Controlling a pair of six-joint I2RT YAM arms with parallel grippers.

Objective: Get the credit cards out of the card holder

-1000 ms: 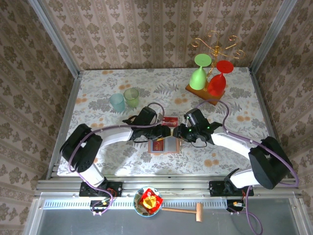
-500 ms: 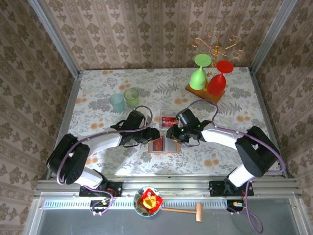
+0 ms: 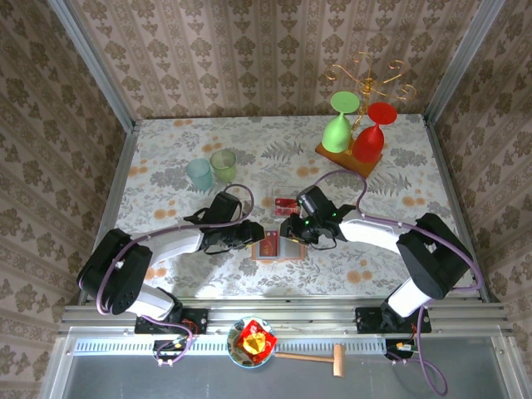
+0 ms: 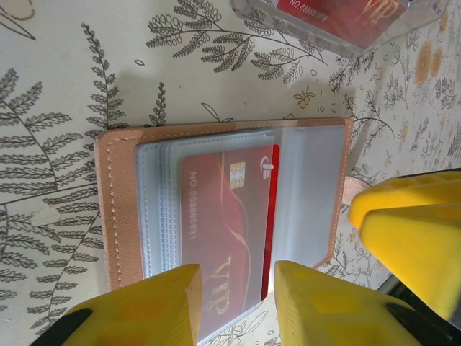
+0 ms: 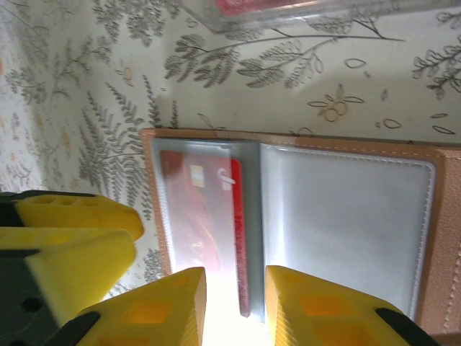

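Card holder [image 3: 279, 248]: lies opened flat on the flowered worktop [image 3: 391, 266] between the two arms, inner pockets upward, so that the sleeves face the fingers. Credit card [image 4: 227, 216]: one red VIP card sits in a clear sleeve on the half toward the left arm, with its long red edge showing past the sleeve mouth; we judge this to be the edge offered for pulling. The other half shows only bare grey sleeve. Clear tray [image 3: 287, 202]: just beyond the holder, with red cards lying in it; we take it for the place where drawn cards go. Left gripper [image 4: 234, 306]: fingers a narrow gap apart, over the holder's near edge astride the card's end, clasping nothing that we can see. Right gripper [image 5: 234, 306]: fingers likewise a little apart, over the fold beside the card's red edge, with nothing held that we can see. We judge that it is placed there to draw the card while the opposite fingers steady the holder.
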